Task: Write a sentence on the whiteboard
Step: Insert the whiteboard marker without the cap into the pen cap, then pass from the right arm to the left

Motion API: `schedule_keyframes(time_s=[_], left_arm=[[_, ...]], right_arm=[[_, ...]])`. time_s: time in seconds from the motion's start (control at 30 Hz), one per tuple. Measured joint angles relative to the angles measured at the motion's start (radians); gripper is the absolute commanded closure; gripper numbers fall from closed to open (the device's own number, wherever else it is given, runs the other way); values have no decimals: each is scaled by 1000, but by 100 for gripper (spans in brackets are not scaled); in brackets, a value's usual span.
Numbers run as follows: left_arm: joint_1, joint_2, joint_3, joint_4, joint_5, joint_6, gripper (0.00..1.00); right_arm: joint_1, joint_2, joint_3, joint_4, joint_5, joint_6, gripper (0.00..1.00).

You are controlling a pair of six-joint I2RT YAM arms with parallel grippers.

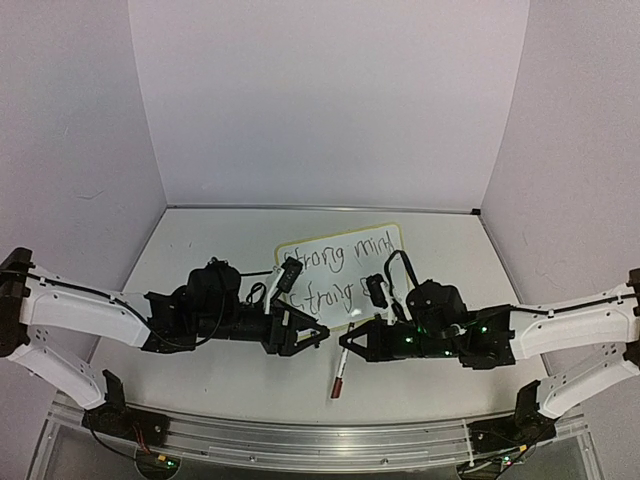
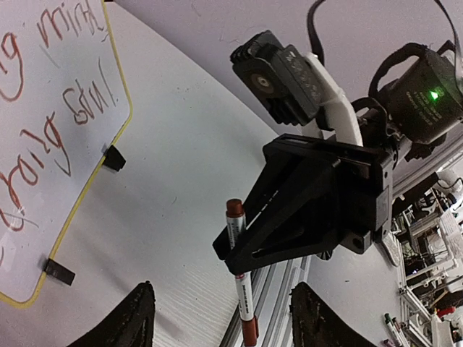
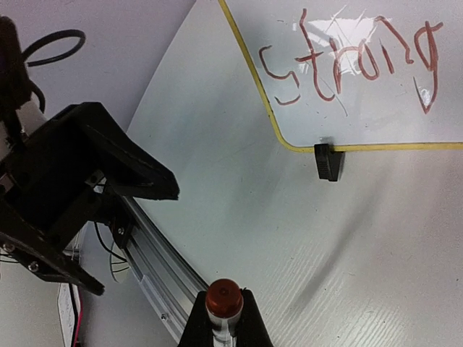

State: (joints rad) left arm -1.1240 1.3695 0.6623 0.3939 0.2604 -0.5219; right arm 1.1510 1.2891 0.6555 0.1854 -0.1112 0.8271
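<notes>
**Marker clamped on the right, words look finished**

My right gripper (image 3: pixel 224 322) is clenched on the marker (image 2: pixel 234 235) at the bottom centre of its own view, with the pen's red end poking up between the fingers. My left gripper (image 2: pixel 223 289) is spread wide and carries nothing. The two meet almost tip to tip at the middle of the overhead view.

The whiteboard (image 3: pixel 362 126) sits on the table (image 3: pixel 347 238) just beyond them, at the upper right of the right wrist view. The sentence (image 1: pixel 335 262) reads roughly "Strong mind / Strong soul", so I judge the writing done and the pen due to be parked.

To do that well I'd lower it onto bare table away from the board, lay it flat and ease the fingers apart slowly, because a slim round barrel will roll.

The board is glossy, with rounded corners, a thin yellow frame and small black clips (image 3: pixel 329 160). The table is matt white and faintly grained.
</notes>
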Motion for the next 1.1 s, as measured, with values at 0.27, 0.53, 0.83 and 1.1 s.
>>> schedule_keyframes(time_s=[0.27,0.53,0.83,1.1], left_arm=[[-1,27,25,12,101,25,20],[-1,135,74,11,207,23,41],[-1,221,131,49,262,-14,75],[-1,236,131,61,267,-35,100]], right_arm=[[-1,-44,0,-11,52,8,100],[-1,-50,0,14,46,-5,100],[-1,-38,5,65,20,-15,100],[-1,-38,5,71,44,-16,71]])
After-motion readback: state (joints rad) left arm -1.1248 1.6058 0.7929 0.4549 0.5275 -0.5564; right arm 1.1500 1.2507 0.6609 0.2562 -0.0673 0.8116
